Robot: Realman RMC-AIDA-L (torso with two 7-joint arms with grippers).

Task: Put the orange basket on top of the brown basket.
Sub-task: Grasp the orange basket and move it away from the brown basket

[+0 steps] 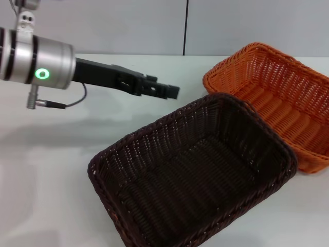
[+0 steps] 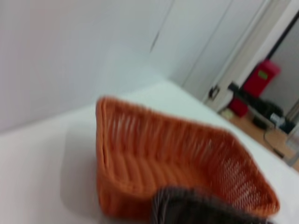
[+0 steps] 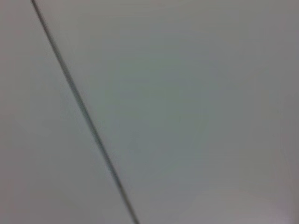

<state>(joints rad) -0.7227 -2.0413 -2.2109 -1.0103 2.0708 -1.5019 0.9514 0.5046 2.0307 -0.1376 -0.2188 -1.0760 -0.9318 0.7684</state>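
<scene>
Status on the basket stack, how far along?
Nothing done yet: the orange basket sits on the table beside and behind the brown basket, rims touching. In hand: the left pincer hangs above the table, pointing toward the orange basket, holding nothing. Left: grasp, lift, stack. Right arm not in view.

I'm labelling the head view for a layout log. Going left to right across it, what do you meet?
Left gripper, raised above the white table → brown basket → orange basket, sitting beside and just behind the brown one.
</scene>
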